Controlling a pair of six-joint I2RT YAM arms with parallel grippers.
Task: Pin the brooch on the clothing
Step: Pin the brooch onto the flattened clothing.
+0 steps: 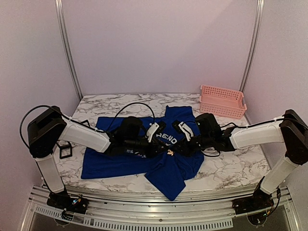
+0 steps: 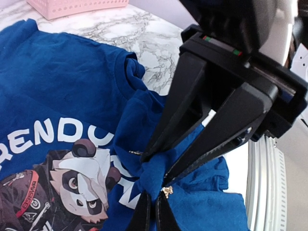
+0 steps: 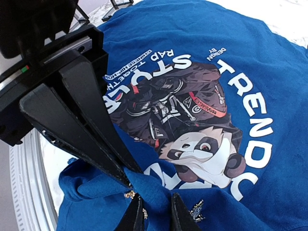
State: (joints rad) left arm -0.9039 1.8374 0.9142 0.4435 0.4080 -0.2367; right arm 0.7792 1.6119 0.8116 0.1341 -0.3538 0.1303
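We see the T-shirt [image 1: 110, 163] spread on the table [image 1: 226, 168]; we judge it soft, light, easily bunched. Left gripper [image 3: 129, 179] and right gripper [image 2: 156, 167] both pinch its raised fold at 6 o'clock of the print [image 1: 166, 139], by the tiny brooch [image 2: 166, 191]. Best hold: that fold.

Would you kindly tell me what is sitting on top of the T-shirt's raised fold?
A small gold brooch shows on the pinched-up fold of the T-shirt. Whatever lies beneath that fold, and the brooch's pin, are covered by fabric.
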